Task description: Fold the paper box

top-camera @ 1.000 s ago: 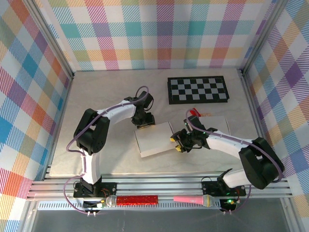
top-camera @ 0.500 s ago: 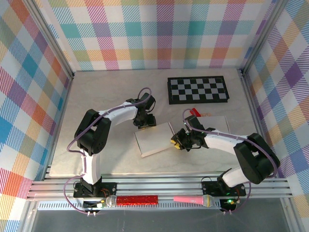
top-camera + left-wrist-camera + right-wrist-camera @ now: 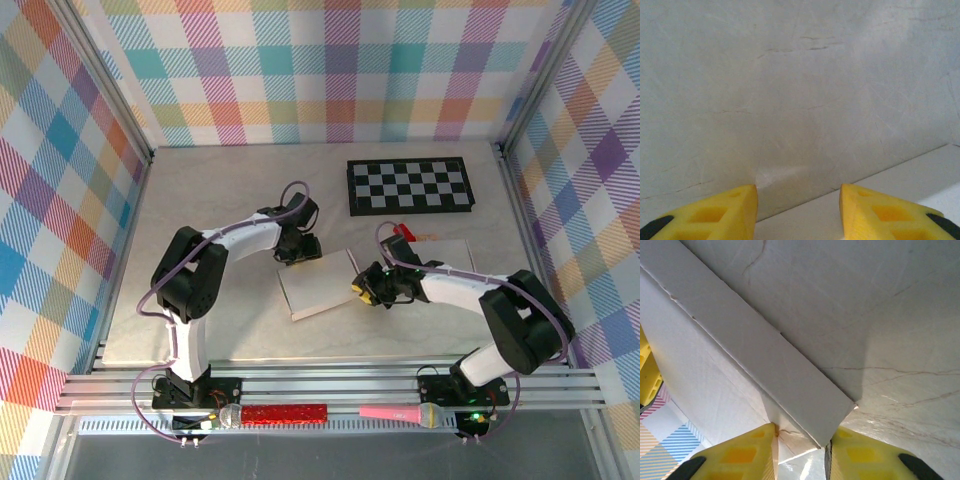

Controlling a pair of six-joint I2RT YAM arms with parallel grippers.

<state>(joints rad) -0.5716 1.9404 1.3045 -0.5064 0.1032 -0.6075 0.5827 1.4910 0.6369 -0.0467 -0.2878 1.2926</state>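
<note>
The paper box [image 3: 318, 285] lies near the middle of the tabletop [image 3: 220, 200], between the two arms, as a pale, mostly flat slab with one long wall flap creased up along its right side. It looks like thin white card: light enough to slide or lift when pushed, stiff across its panels, and willing to bend only along its scored lines, so a careless squeeze would likely dent or tear it, and the smooth face gives little grip. The sensible holds are the free edges and flap corners close to a crease, with the other arm pinning the base panel flat. The right fingers [image 3: 740, 452] are drawn narrow around the near corner of that raised flap, and appear to be pinching the card between them at the box's right edge. The left fingers [image 3: 715, 212] stand apart with nothing between them, low over the tabletop at the box's far edge, whose rim shows just beside one tip. As a container the box is not yet formed and holds nothing. A checkerboard [image 3: 408, 187] lies well apart at the back, and another white sheet [image 3: 455, 255] rests just beyond the right arm.
</note>
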